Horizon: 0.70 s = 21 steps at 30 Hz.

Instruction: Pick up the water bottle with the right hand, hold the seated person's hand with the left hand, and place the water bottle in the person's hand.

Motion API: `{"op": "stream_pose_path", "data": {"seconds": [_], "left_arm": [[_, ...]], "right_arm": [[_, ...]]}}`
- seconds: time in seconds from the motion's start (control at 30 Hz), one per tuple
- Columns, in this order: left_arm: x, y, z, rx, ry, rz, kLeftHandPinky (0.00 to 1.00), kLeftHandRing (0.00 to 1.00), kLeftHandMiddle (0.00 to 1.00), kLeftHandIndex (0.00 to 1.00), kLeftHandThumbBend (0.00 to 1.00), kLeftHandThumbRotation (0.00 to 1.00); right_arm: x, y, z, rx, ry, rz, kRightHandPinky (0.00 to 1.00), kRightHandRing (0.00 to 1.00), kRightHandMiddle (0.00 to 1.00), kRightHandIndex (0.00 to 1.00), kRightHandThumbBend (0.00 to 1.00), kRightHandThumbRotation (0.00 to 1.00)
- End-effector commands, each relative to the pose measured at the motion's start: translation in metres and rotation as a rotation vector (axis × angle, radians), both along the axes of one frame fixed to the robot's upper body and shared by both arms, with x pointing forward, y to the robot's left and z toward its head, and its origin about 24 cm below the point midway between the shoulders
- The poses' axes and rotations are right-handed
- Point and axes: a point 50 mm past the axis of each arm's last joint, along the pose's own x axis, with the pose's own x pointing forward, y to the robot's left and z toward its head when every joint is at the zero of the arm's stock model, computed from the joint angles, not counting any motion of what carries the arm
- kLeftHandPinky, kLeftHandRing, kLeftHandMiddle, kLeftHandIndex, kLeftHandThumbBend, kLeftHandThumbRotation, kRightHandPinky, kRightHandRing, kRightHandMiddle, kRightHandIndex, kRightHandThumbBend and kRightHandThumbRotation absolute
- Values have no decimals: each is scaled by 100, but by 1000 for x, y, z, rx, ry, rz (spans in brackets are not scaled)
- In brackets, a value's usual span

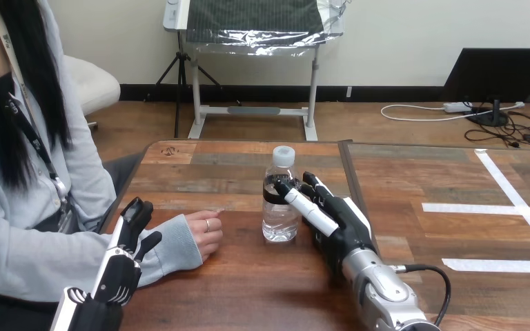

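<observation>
A clear water bottle with a white cap and a dark label stands upright on the wooden table near its middle. My right hand is right beside it on the right. The fingers are fairly straight, and one long digit lies across the front of the label, touching it. The person's hand rests loosely curled on the table left of the bottle, a short gap away. My left hand stands open, fingers pointing up, beside the person's grey sleeve near the wrist, not curled round it.
The person sits at the table's left side, forearm lying on the tabletop. White tape strips mark the table's right half. A seam runs down the table just behind my right hand.
</observation>
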Motion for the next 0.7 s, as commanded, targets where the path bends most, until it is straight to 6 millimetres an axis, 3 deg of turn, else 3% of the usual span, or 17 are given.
{"op": "stream_pose_path", "data": {"seconds": [0.0, 0.67], "left_arm": [[7, 3, 7, 13, -58, -6, 92, 100, 100, 100, 100, 59], [6, 2, 4, 6, -43, 3, 91, 100, 100, 100, 100, 56]], "right_arm": [[5, 16, 8, -14, -20, 47, 97, 100, 100, 100, 100, 52], [6, 34, 12, -141, -46, 92, 85, 100, 100, 100, 100, 51]]}}
